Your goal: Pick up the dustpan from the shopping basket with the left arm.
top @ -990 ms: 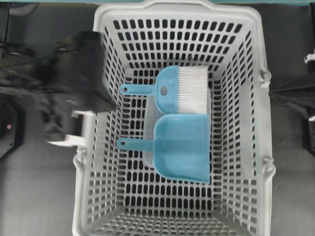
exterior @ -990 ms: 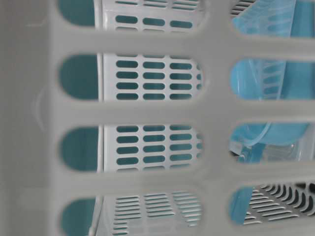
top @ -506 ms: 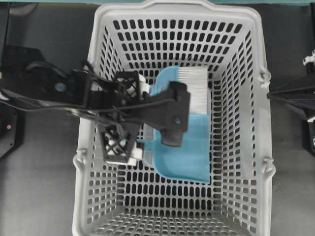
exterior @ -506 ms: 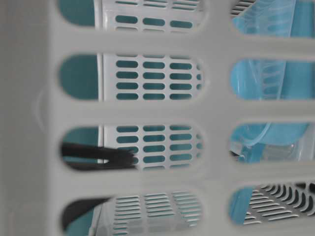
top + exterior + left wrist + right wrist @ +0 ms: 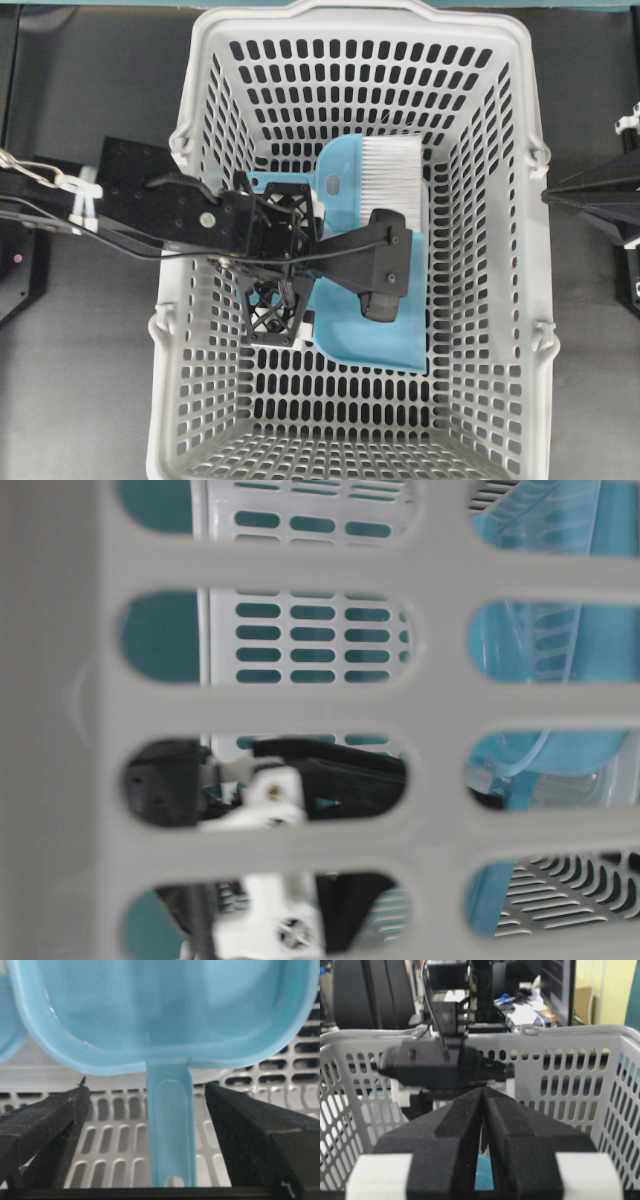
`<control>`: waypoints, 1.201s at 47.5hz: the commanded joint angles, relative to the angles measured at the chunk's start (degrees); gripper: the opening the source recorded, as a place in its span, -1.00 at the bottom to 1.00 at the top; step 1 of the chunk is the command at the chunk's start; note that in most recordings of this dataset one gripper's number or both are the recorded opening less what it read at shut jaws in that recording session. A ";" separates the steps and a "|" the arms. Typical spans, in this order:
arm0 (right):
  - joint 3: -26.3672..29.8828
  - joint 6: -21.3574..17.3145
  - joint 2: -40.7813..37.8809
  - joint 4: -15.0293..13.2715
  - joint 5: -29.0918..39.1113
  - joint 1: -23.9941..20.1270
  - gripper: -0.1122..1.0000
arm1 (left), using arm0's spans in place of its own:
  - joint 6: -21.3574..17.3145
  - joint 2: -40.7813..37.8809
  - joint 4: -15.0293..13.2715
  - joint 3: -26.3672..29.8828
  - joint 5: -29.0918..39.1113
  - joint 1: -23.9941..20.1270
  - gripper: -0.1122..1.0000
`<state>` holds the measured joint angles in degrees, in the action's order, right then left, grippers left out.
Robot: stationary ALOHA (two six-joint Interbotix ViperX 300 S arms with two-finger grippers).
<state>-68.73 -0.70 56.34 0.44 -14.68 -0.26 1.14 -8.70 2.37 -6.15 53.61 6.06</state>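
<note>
— Inside the shopping basket [image 5: 520, 200], on its slotted floor: the dustpan [image 5: 385, 335], light blue, lying flat, thin handle [image 5: 169, 1125] pointing toward the basket's left wall in the overhead view. Just above it there, touching or nearly so, a blue hand brush [image 5: 375, 180] with white bristles.

— And the left arm [image 5: 170, 215]?

— Reaching over the basket's left rim and down inside. Left claw [image 5: 147, 1125] spread wide, one finger [image 5: 47, 1125] on each side of the dustpan handle, clear of it on both sides. Not gripping anything.

— Right claw?

— Right claw [image 5: 484, 1110] outside the basket, past its right wall, over the dark desk [image 5: 590, 330]. Fingers pressed together, nothing between them.

— From table level?

— Only slots of the basket wall, with black and white parts of the left arm behind the lower ones and blue plastic to the right.
</note>
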 commanded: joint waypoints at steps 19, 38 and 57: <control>0.09 0.00 -0.18 0.18 -0.26 -0.09 -0.82 | 0.26 0.62 0.26 -3.08 -1.67 0.70 0.70; 0.09 -0.09 0.00 0.18 -0.26 -0.26 -0.82 | -0.53 5.10 0.26 -0.79 -1.05 0.70 -0.25; 0.09 -0.09 0.44 0.18 -0.26 -0.26 -0.82 | -0.09 15.03 0.26 9.76 8.26 -0.18 -0.25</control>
<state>-69.08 -0.70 56.95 0.44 -14.68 -0.44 0.79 2.99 2.46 0.09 60.12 6.59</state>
